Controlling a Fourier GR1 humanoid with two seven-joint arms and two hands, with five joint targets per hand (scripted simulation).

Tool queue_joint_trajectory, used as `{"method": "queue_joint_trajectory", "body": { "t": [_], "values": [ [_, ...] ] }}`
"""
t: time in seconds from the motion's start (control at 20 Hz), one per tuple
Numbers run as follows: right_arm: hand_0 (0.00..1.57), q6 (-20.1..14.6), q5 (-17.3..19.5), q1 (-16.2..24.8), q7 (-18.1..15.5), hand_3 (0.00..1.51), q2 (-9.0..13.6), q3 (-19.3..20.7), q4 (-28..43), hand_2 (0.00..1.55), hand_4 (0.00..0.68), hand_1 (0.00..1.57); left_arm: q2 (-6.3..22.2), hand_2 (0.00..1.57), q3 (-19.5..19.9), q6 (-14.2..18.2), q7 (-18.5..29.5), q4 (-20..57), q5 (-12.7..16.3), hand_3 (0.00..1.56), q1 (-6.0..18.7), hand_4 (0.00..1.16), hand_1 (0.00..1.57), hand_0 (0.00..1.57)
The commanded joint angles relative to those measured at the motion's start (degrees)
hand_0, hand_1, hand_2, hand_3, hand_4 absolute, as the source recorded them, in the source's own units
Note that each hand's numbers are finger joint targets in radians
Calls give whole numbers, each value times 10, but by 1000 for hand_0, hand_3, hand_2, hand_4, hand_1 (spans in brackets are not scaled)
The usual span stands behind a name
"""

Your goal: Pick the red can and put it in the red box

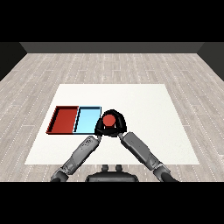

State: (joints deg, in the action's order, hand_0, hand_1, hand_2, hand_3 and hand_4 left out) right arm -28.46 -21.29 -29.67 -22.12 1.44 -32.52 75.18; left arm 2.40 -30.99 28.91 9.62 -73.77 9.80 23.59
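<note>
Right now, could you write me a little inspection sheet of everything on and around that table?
Surface: white table, flat, set on a grey plank floor.
Job's things: red can upright between both hands, just right of the trays; red tray and light blue tray side by side, touching, nothing inside either.
Clutter: nothing seen.
Hands: left hand and right hand both curl round the can from either side.
Cables: nothing seen.
Surroundings: dark wall beyond the floor.
</note>
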Motion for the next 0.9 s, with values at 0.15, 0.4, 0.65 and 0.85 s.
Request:
{"method": "queue_joint_trajectory", "body": {
  "t": [0.15, 0.4, 0.65, 0.85],
  "values": [
    [1470, 39, -5, 0, 6, 1391, -14, 28, 5, 1437, 557, 1470, -23, 1471, -22, 38, -25, 30, -36, 1332, 31, 892, 1571, 1571],
    [1519, 15, -1, 19, -10, 1394, -14, 0, 17, 1453, 538, 1519, -23, 1498, -28, 41, 2, 11, -32, 1355, -2, 866, 1571, 1571],
    [1516, 14, 40, 28, 31, 1396, -14, 7, 70, 1459, 549, 1516, -23, 1528, -19, 46, -19, -37, -30, 1424, -9, 885, 1571, 1571],
    [1402, 43, -11, 44, -3, 1370, -14, -1, 47, 1408, 471, 1402, -23, 1546, 4, 25, 53, 40, 20, 1469, 21, 1025, 1571, 1571]
  ]
}}
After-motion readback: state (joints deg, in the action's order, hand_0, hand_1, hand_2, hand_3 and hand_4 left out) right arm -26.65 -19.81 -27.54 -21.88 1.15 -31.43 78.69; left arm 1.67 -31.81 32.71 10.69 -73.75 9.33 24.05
